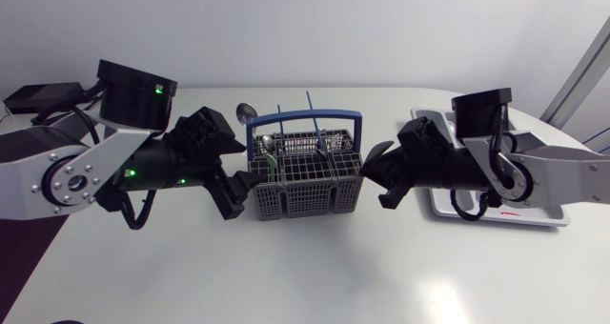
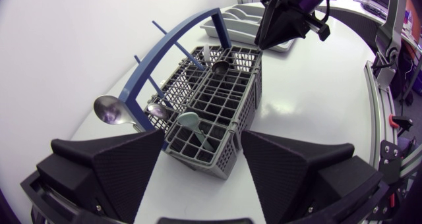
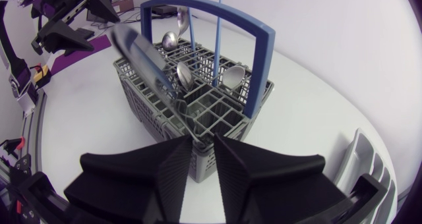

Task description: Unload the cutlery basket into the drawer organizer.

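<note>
Basket (image 1: 305,176) sits between released left jaws; right jaws, state untellable, should pinch the knife (image 3: 142,53) firmly, lifting vertically.

- A grey basket (image 1: 307,189) with a blue handle (image 1: 305,122) stands mid-table (image 1: 315,276), with cutlery upright in its far compartments.
- A spoon (image 1: 245,111) shows just behind the basket's far left corner.
- The left gripper (image 1: 240,186) is against the basket's left end, fingers spread.
- The right gripper (image 1: 368,167) meets the basket's right end.
- A white tray (image 1: 538,216) lies partly under the right arm.
</note>
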### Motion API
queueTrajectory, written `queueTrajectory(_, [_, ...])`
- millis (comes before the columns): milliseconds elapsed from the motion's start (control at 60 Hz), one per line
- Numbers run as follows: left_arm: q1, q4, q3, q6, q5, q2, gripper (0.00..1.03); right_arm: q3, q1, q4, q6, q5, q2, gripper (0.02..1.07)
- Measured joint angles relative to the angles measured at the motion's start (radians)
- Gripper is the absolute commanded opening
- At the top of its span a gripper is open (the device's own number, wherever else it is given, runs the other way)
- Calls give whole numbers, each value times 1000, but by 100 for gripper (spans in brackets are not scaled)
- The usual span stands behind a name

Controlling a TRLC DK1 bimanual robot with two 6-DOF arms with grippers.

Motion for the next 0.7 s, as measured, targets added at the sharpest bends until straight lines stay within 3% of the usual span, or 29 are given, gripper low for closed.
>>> queueTrajectory(500, [-22, 14, 0, 3, -27, 18, 87, 9, 17, -48, -10, 18, -32, 8])
queueTrajectory(700, [-27, 14, 0, 3, -30, 18, 87, 42, 86, -111, -6, 141, -69, 8])
